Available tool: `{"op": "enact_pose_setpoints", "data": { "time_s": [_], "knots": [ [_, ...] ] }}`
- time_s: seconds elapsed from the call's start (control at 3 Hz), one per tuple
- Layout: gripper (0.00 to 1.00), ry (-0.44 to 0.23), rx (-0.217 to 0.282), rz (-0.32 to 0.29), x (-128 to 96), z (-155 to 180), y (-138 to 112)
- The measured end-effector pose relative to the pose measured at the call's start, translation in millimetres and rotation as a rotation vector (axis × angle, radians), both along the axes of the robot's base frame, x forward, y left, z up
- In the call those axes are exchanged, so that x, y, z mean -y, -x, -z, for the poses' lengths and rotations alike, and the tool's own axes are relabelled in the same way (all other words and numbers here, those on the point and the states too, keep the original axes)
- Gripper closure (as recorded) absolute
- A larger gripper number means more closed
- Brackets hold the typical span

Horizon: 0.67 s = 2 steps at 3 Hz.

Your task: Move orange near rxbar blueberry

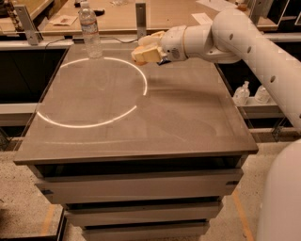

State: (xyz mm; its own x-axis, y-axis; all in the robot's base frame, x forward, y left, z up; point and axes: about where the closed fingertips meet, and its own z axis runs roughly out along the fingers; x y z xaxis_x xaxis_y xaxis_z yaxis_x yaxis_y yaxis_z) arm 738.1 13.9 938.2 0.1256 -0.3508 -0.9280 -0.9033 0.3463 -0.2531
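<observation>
At the far left a grey metal upright bracket [26,23] stands on the light wooden worktop [117,19] behind the bench. The grey-brown flat-topped bench [188,122] fills the middle of the view, with drawer-like tiers below its top. A bright thin ring of light [84,126] lies across the left half of its surface. At the back left edge, just touching the ring's far arc, a clear plastic water bottle [89,30] stands upright. Right of it, a second grey metal post [140,14] rises behind the bench.

The tan-coloured end effector [146,49] hovers above the back of the bench, over the ring's right rim and well apart from the bottle. It is clenched, but I cannot tell whether it is grasping anything. The white, rounded robot arm [244,37] reaches in from the right. I cannot tell where the orange and the rxbar blueberry lie.

Beyond the bench's right edge, two small pale bottles [242,92] sit on a lower shelf.
</observation>
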Motion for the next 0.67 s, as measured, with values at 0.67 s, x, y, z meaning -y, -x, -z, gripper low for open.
{"op": "enact_pose_setpoints", "data": {
  "time_s": [0.67],
  "knots": [
    [1.0, 0.024, -0.041, 0.066, 34, 20, -20]
  ]
}}
